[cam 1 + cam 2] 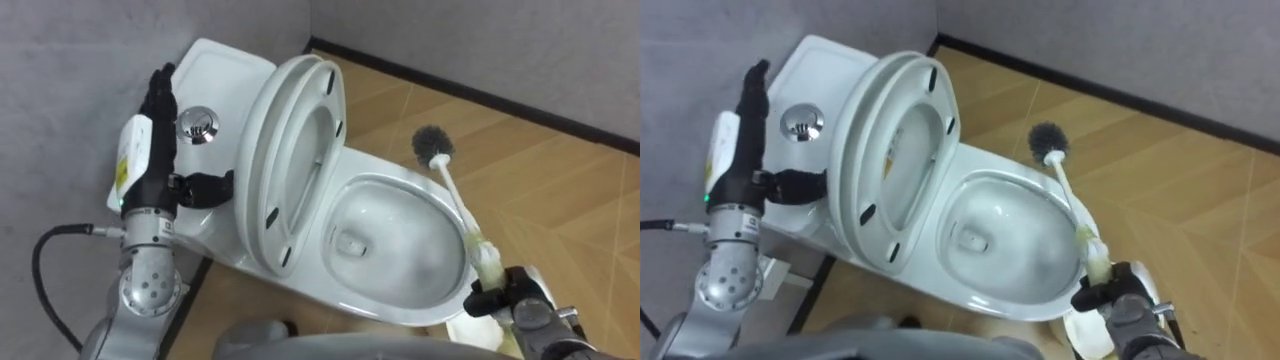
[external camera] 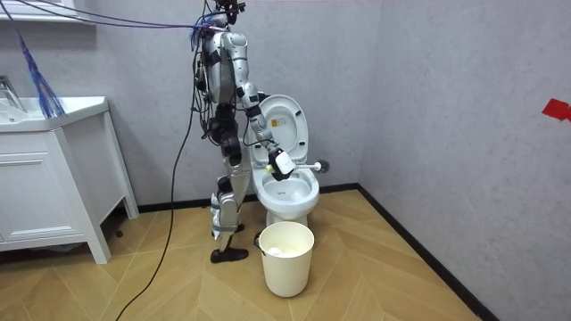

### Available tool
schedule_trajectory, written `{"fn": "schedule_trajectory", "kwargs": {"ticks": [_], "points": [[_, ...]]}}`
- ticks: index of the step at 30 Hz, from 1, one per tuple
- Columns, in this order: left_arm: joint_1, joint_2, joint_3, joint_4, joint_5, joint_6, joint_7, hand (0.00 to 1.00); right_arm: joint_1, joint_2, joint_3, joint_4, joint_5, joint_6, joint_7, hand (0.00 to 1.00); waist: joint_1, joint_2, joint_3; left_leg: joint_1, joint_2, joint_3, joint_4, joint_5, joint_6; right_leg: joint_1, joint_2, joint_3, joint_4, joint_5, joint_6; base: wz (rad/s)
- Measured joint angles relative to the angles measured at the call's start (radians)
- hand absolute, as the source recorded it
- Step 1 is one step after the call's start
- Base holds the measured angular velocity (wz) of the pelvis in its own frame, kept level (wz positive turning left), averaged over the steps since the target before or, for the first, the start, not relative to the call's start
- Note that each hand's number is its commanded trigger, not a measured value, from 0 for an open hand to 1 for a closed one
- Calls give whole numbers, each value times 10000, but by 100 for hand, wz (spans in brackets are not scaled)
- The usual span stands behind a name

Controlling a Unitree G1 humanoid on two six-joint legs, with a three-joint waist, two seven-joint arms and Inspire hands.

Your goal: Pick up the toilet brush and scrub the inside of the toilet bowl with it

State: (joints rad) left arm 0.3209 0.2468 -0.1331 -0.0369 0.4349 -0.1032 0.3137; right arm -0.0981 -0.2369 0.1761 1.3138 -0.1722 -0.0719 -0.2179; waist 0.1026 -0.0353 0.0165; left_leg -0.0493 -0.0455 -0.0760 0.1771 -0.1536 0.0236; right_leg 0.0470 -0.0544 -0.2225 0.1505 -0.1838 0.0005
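**Brush head off the bowl, handle clamped in right hand**

Toilet brush gripped low on its white handle by right hand, dark fingers curled tight round it at lower right of the eye views. Handle slanting up and away across the right-side rim of toilet bowl. Dark bristle head outside the bowl, past the rim, in the air over wood floor; not touching porcelain. In the room view, brush roughly level above the bowl, head poking out to the room view's right.

Seat and lid both raised, leaning back toward tank. Round chrome flush button on the tank top, just beside the raised lid.

Left hand over the left side of the tank, fingers straight and pointing away, thumb stuck out toward the raised lid. Nothing held. Thumb just beside the lid's edge; contact impossible to tell.

Room view: standing upright at the toilet's side, on the room view's left of it, both arms reaching toward it. White bucket on the floor in front of the toilet, near the feet. White vanity cabinet at the room view's left, well apart from the toilet. Grey wall behind and beside.
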Motion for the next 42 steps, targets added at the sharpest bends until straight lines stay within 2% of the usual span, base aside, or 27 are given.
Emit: {"fn": "schedule_trajectory", "kwargs": {"ticks": [2,10,14,20,24,32,36,42], "points": [[-94,5,-8,338,184,-166,-1,0,-10,-8,-2,-36,-242,-6,-31,100,40,45,-27,-179,37,45,80,-2,0,-161,38,-4,0,-8,-1,-6],[240,68,-92,664,361,-171,-209,0,153,-21,8,-54,-1324,-3,-51,100,59,57,-61,-448,80,111,291,-1,-6,-417,69,9,43,13,-43,-1],[257,85,-295,1211,382,-180,-221,0,321,-23,241,-202,-1534,6,-105,100,70,58,-151,-458,71,163,286,-1,-6,-425,52,14,41,14,-42,0],[221,64,-541,1867,397,-188,-241,0,545,-5,410,-337,-1910,9,-272,100,51,126,-184,-471,73,169,286,-1,-6,-410,46,-43,43,14,-42,0],[208,63,-576,1957,410,-191,-241,0,631,-7,407,-339,-1975,9,-402,100,55,203,-164,-462,76,170,270,-1,-6,-354,46,-56,43,15,-42,0],[287,93,-566,1954,1264,-199,-247,0,914,-77,385,-775,-4213,78,-560,100,134,209,-142,-612,84,236,199,-2,-3,-645,56,15,46,6,-39,-2],[427,115,-575,1956,1282,-270,-222,0,1056,-82,404,-895,-4677,99,-553,100,142,211,-151,-616,79,261,224,-1,-3,-645,42,16,48,6,-39,-1],[481,171,-576,2083,1291,-269,-174,0,1552,-310,792,-1563,-5903,517,-377,100,155,167,-130,-618,97,328,284,-1,-3,-626,40,-23,51,5,-41,-1]]}}
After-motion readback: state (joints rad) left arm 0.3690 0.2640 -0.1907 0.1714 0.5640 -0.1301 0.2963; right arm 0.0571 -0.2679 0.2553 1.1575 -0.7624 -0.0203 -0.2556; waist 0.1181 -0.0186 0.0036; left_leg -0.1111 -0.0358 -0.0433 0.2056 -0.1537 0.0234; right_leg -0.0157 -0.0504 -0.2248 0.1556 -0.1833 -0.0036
